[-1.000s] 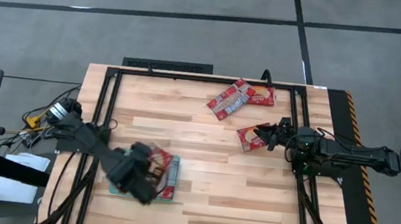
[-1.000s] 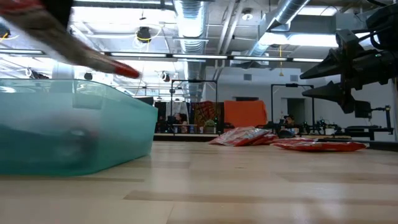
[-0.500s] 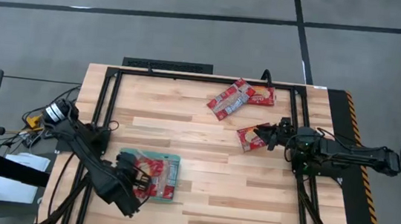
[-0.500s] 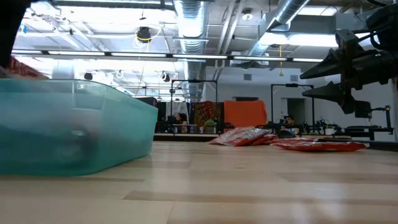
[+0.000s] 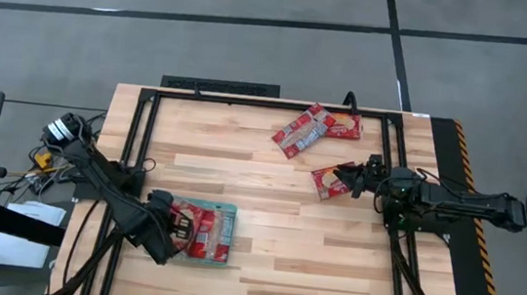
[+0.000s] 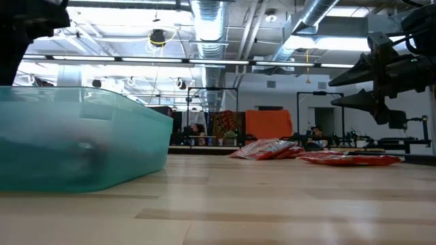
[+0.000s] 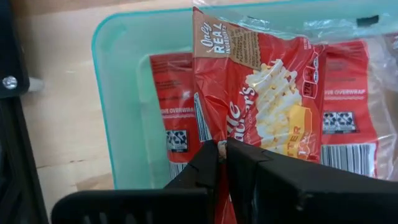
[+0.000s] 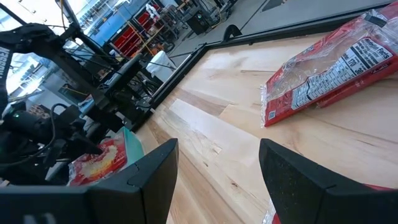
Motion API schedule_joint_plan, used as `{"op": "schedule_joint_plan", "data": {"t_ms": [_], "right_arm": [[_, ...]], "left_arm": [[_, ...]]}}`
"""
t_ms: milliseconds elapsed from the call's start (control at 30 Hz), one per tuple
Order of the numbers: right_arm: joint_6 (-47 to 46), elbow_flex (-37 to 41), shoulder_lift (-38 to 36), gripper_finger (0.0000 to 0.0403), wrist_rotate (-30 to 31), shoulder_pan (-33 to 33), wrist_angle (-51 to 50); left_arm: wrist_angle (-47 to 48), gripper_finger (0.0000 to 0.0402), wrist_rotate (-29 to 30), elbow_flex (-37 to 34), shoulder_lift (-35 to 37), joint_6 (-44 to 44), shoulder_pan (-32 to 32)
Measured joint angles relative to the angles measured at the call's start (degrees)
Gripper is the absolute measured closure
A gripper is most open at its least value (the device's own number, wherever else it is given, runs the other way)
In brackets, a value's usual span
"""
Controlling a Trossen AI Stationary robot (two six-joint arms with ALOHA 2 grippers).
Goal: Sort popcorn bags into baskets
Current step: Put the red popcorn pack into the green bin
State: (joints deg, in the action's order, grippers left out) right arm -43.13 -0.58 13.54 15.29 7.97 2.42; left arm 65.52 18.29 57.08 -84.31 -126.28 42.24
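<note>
Left wrist view alone shows left gripper (image 7: pixel 222 163) pinching a popcorn bag (image 7: pixel 261 99) over the teal basket (image 7: pixel 121 106), arm shifted since; right gripper (image 5: pixel 349 176) spread, unmoved.

- Both arms are dark, nearly black, built of jointed segments.
- The left arm (image 5: pixel 106 195) carries a pale, silvery cap at its outer end, with black cables trailing beside it.
- The right arm (image 5: pixel 454 204) is slender and tapers toward its far end.
- The left hand (image 7: pixel 221 165) has flat, matte black fingers; a silver screw shows on nearby dark framework.
</note>
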Motion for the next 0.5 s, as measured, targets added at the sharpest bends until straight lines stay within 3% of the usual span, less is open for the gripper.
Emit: {"op": "schedule_joint_plan", "data": {"t_ms": [200,500], "right_arm": [[0.02,0.00,0.00,0.0154,0.00,0.00,0.00],[0.04,0.00,0.00,0.0154,0.00,0.00,0.00]], "left_arm": [[0.41,0.0377,-3.09,-0.20,0.05,0.16,-0.50],[1.61,0.0250,-3.76,-0.20,0.14,0.15,-0.73]]}}
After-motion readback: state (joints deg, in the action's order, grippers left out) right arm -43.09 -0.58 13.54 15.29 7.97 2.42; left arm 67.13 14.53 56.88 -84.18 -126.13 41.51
